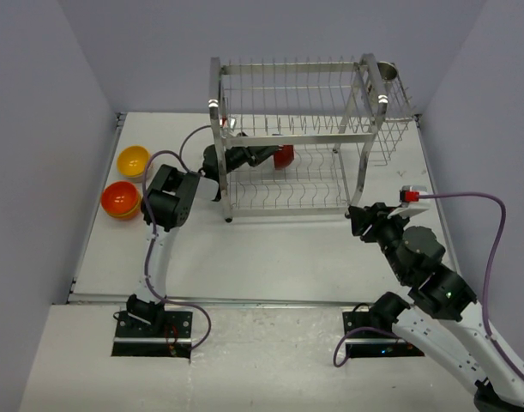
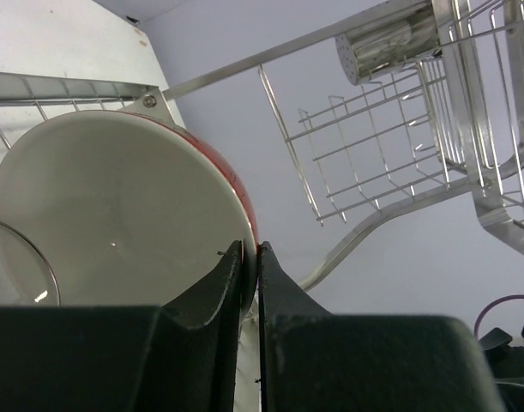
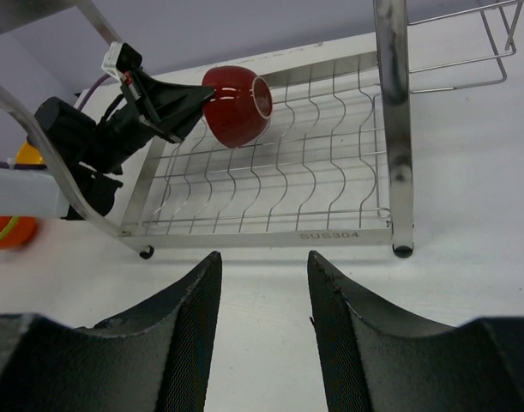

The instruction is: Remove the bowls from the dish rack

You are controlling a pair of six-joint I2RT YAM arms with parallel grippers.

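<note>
The steel wire dish rack (image 1: 300,137) stands at the back middle of the table. A dark red bowl (image 1: 285,156) with a pale inside (image 2: 116,215) sits on its side in the lower tier (image 3: 270,180). My left gripper (image 1: 274,158) reaches into that tier from the left and is shut on the bowl's rim (image 2: 251,249); the right wrist view shows this grip (image 3: 197,105) on the red bowl (image 3: 236,107). Open and holding nothing, my right gripper (image 1: 364,221) hangs over the table in front of the rack's right front post (image 3: 263,257).
A yellow bowl (image 1: 133,160) and an orange bowl (image 1: 121,199) rest on the table at the far left. A small metal cup (image 1: 388,70) stands in the rack's side basket (image 2: 373,154). The rack's front post (image 3: 394,129) rises just ahead of my right gripper.
</note>
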